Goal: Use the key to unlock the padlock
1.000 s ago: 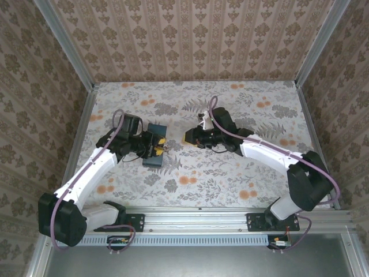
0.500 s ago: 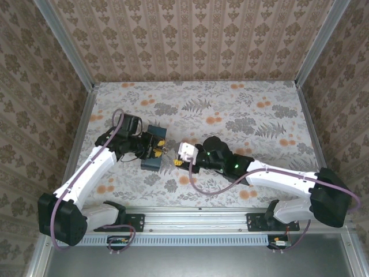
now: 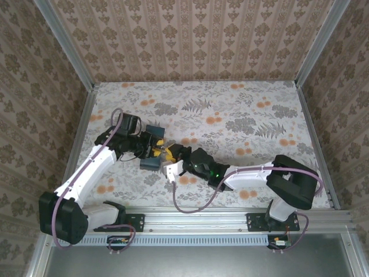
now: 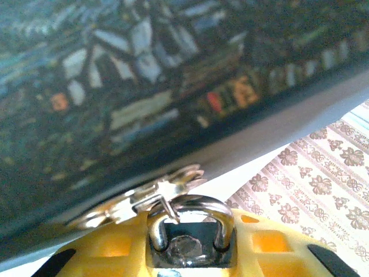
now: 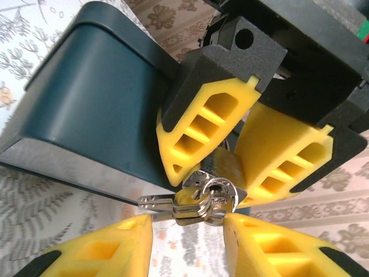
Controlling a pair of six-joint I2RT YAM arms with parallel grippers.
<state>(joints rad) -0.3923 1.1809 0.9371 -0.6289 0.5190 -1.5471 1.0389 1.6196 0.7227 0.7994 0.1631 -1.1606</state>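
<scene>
The padlock (image 4: pixel 187 248) sat clamped between the left gripper's (image 5: pixel 214 180) yellow fingers, at the right edge of the dark blue box (image 5: pixel 86 98), left of the table's middle. Its long axis seemed to run left-right, with the shackle (image 4: pixel 196 201) rightward, where the keys (image 5: pixel 184 203) hung. The right gripper (image 5: pixel 187 231) held its fingers apart around them. Closing there risked pinching the whole bunch, leaving no single key free.
</scene>
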